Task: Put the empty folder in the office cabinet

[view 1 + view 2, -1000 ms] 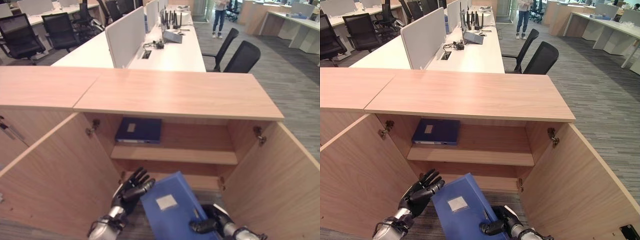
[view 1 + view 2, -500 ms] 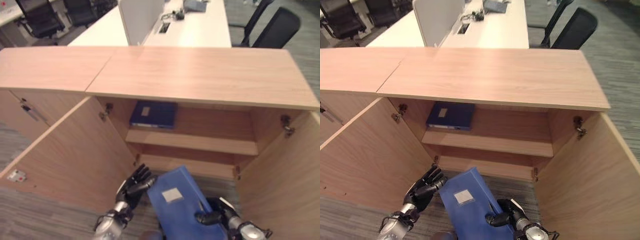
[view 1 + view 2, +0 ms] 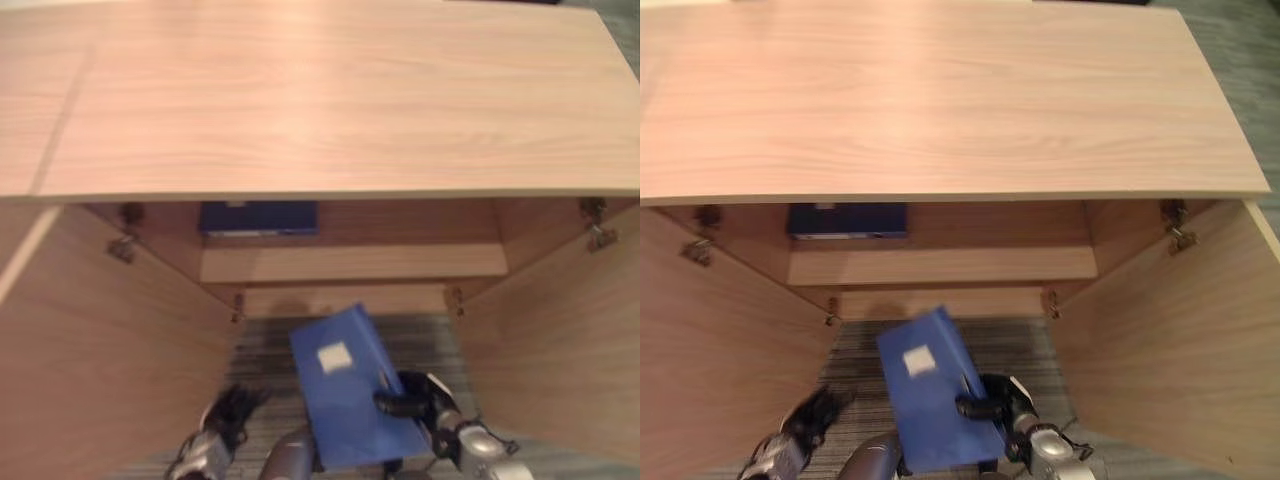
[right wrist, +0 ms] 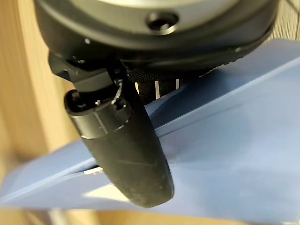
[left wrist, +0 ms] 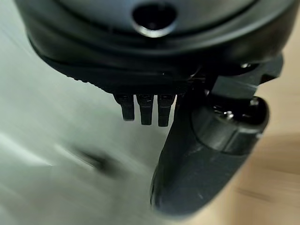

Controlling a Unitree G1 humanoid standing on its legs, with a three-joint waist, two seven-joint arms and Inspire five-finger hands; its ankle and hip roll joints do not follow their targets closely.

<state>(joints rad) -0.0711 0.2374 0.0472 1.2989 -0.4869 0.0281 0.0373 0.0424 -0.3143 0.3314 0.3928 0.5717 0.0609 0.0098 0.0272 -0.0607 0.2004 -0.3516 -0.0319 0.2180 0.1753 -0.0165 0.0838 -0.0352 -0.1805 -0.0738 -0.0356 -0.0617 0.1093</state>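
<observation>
Open wooden cabinet (image 3: 330, 110), another dark blue folder (image 3: 258, 217) on its upper shelf. Right hand (image 3: 418, 398) fingers clamped on blue folder (image 3: 345, 395), held tilted over carpet before the cabinet. Left hand (image 3: 228, 412) apart from it, fingers straight

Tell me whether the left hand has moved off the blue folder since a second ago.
Yes. The left hand now hangs apart from the blue folder, nearer the open left cabinet door; earlier it was against the folder's edge.
</observation>
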